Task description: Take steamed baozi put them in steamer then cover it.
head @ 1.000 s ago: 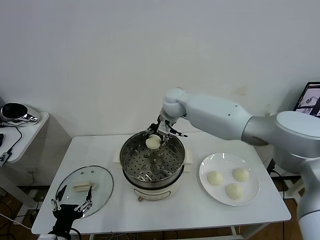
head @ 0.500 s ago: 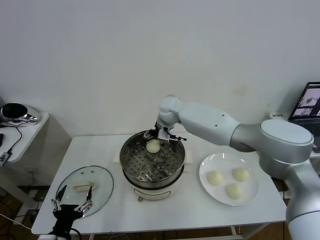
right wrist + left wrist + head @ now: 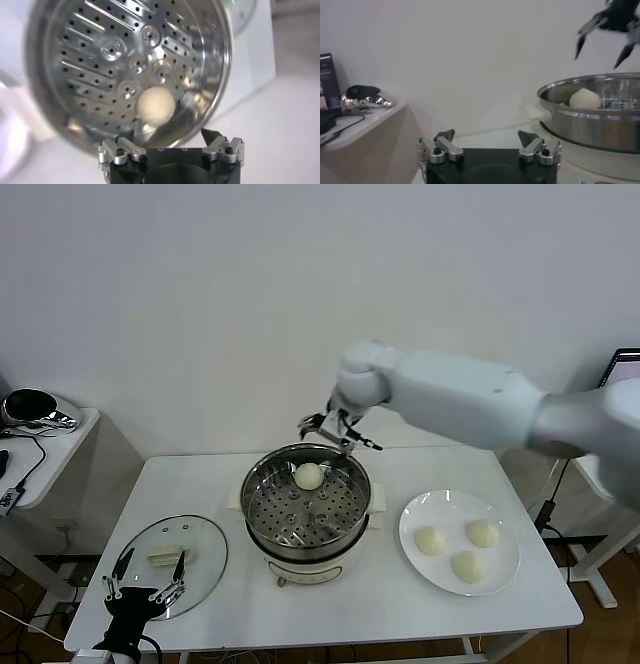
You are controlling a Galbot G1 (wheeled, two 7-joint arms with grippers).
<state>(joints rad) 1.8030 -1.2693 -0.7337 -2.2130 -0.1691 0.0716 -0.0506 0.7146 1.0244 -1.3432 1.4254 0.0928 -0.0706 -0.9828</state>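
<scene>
- Head view: the right gripper (image 3: pixel 338 426) has let go and risen, fingers wide; one bun (image 3: pixel 309 475) now rests in the steamer (image 3: pixel 262 514), three wait on the plate (image 3: pixel 505 569).
- Left wrist view: left gripper (image 3: pixel 488 148) idles wide by the lid (image 3: pixel 205 544), near left.
- Right wrist view: bun lies free.

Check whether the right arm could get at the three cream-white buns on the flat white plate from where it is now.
Probably yes. The right gripper hangs open above the shiny steel steamer's far rim, its bun released. The three cream-white buns lie uncovered on the flat white plate beside the steamer, with nothing standing between.
</scene>
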